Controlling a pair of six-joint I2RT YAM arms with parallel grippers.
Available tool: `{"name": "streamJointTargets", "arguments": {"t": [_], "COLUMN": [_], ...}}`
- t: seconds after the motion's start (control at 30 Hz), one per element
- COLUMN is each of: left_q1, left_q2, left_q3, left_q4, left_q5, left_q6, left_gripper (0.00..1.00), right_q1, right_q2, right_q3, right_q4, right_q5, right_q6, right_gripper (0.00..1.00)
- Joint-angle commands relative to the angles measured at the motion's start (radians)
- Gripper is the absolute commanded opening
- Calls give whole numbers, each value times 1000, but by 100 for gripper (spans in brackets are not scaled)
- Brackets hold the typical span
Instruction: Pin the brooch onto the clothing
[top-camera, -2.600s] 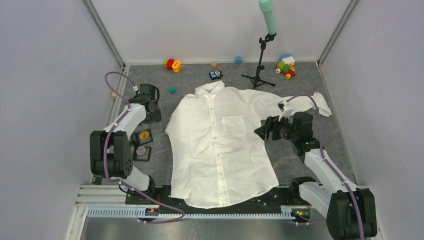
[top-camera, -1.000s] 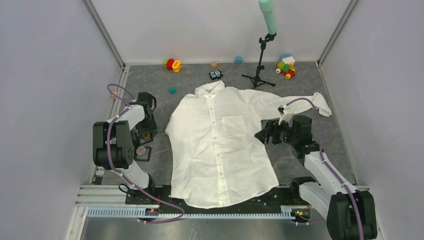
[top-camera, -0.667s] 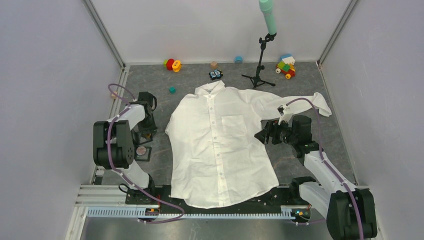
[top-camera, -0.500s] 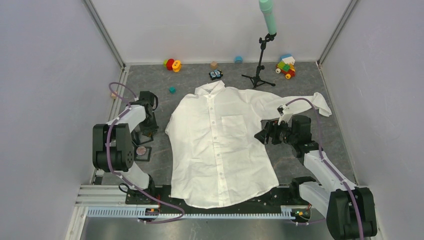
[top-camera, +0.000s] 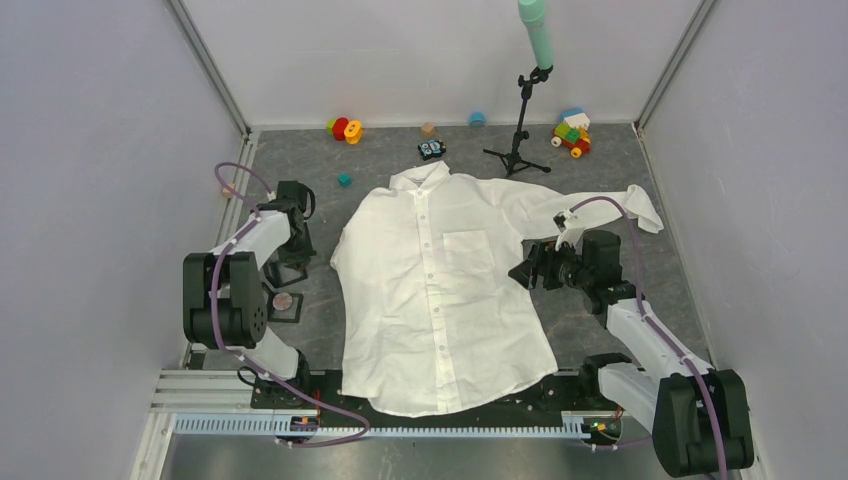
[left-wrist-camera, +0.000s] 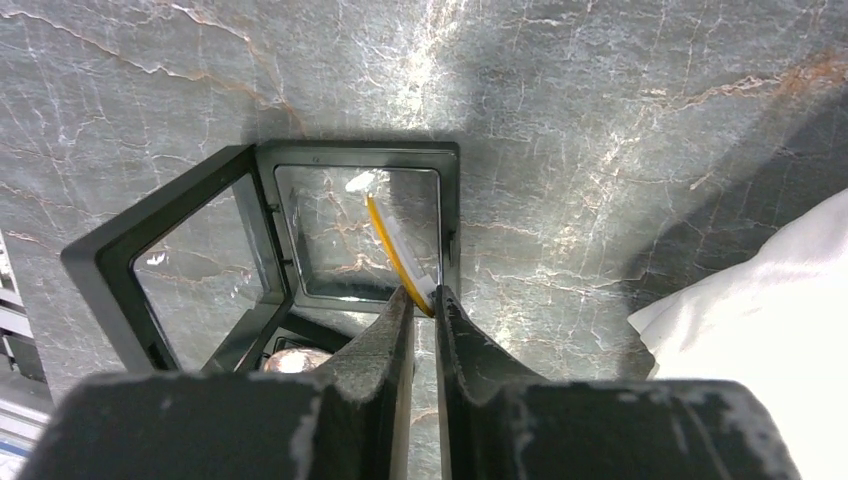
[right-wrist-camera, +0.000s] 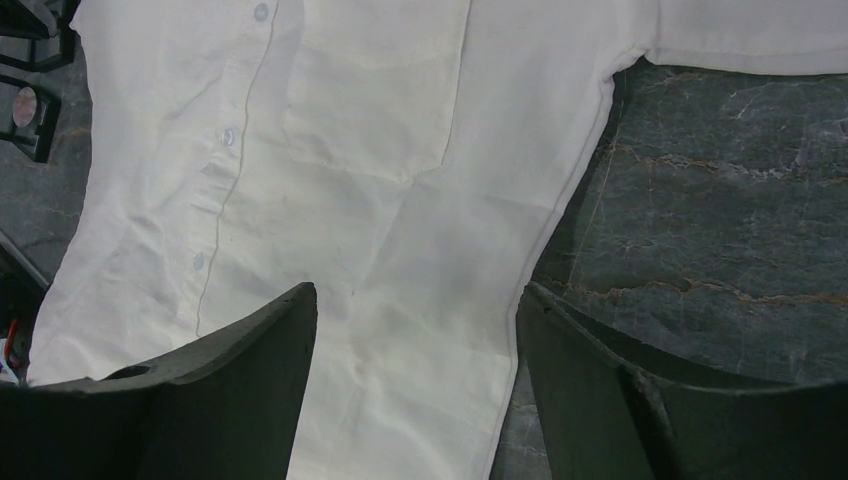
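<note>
The clothing, a white shirt (top-camera: 440, 290), lies flat and buttoned in the middle of the table, chest pocket (right-wrist-camera: 370, 110) up. At its left, my left gripper (top-camera: 291, 250) hangs over an open black display case (left-wrist-camera: 451, 215). In the left wrist view the left gripper (left-wrist-camera: 425, 292) is shut on the lower edge of the brooch (left-wrist-camera: 393, 243), a thin yellow-rimmed disc seen edge-on and tilted above the case's clear window. My right gripper (top-camera: 524, 271) hovers open over the shirt's side seam below the sleeve, and in its own view the right gripper (right-wrist-camera: 415, 290) has only fabric between its fingers.
A second black case with a pinkish round piece (top-camera: 284, 303) lies just nearer than the open one. Along the back stand a red and yellow toy (top-camera: 345, 129), a small black toy (top-camera: 431, 150), a microphone stand (top-camera: 520, 125) and a coloured block toy (top-camera: 572, 134). A teal cube (top-camera: 344, 180) lies left of the collar.
My left gripper's jaws have closed on the brooch over the open case. The right arm has sunk a little and the shirt has stayed put.
</note>
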Motion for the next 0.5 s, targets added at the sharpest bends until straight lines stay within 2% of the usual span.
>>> {"name": "streamJointTargets", "arguments": {"t": [0.0,0.23,0.47], "left_q1": [-1,-44,-125], "left_q2": [-49,-89,-211], "left_q3": [3,-4,-22], "left_q4": [15,14,29], "left_q5": [-47,-88,-100], "left_q6": [31,34,74], "left_gripper": [16,3,2], "right_q1": [1,1,1], "right_q2": [5,9,-40], "right_q3": [-7,-7,-4], "right_q4": [25,26,13], "right_q5": [7,-1,-59], "right_q6": [-10,-11,-36], "right_gripper": [79,79,81]}}
